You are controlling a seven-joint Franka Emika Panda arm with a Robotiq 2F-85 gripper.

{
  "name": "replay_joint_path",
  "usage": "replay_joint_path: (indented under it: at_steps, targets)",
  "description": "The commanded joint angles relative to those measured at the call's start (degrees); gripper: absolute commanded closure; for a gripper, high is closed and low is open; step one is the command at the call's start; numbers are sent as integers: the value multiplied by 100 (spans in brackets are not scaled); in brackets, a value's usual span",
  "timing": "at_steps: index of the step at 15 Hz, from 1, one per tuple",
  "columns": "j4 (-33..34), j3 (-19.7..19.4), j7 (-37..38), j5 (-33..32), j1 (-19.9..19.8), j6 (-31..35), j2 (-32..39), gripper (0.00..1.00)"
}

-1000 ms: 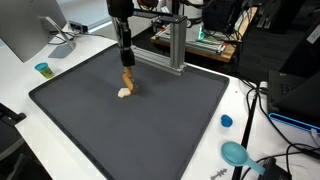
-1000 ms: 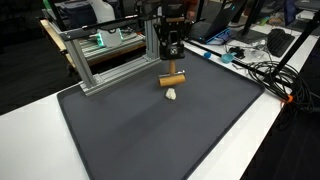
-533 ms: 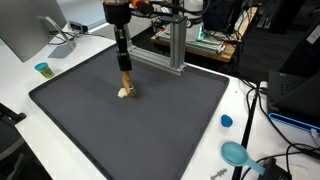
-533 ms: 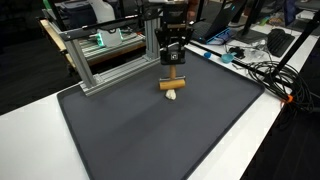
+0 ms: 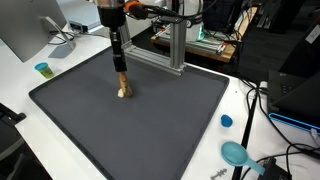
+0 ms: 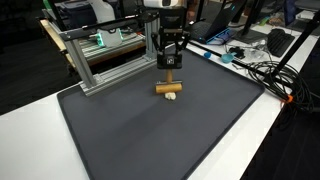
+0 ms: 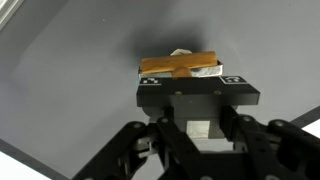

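— How far along are you?
— On the counter's dark mat (image 5: 150, 130), your jaws are clamped on the wooden piece (image 6: 168, 88), its lower end by a pale lump (image 6: 173, 97).
— What's left?
— It's gripped; letting go, I'd judge.

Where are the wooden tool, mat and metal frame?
wooden tool (image 6: 168, 88), in an exterior view, its crossbar.
mat (image 6: 150, 140), in an exterior view, bare middle.
metal frame (image 5: 177, 45), in an exterior view, upright post.

Wide mat, 1 obstacle
The dark mat (image 5: 150, 125) is open on the near side; the aluminium frame (image 5: 172, 48) blocks the far edge behind the gripper (image 5: 121, 68).
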Motion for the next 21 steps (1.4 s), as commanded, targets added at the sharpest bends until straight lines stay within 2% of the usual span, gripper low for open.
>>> replay_joint_path:
  at_steps: [1,10,14,21]
  targets:
    - [-17,-83,-64,21,104,-22,-8,79]
    - [-17,-90,-128,-145,203,-216,72,79]
    - [-30,-144,178,-140,235,126,114,79]
    - [137,-301,430,-311,259,228,167,79]
